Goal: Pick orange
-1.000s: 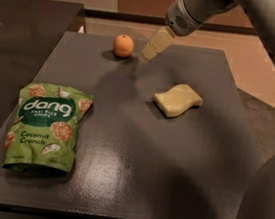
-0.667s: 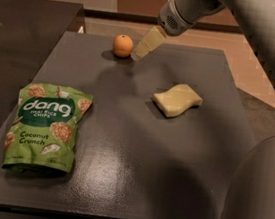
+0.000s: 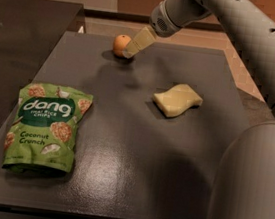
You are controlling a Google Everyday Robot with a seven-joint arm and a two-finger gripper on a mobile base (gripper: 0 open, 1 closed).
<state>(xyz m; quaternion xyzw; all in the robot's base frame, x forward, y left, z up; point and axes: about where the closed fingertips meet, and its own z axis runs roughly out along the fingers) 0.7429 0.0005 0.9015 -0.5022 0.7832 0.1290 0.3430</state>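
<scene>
Nearest, the robot's grey rounded body (image 3: 253,197) fills the corner to the right of and closer than the pale yellow sponge (image 3: 177,100). Left of the sponge and closer to the camera, a green chip bag (image 3: 46,129) lies flat, label up, on the dark table (image 3: 133,176). The sponge itself rests flat, well apart from the bag. Beyond the sponge and to its left, the orange (image 3: 119,43) sits on the table near the far edge. The gripper (image 3: 131,52) is also beyond the sponge and to its left, angled down with its pale tip just beside the orange's right side; contact cannot be judged. Whether the gripper is spread or closed cannot be told. The arm (image 3: 230,18) reaches in above the sponge.
</scene>
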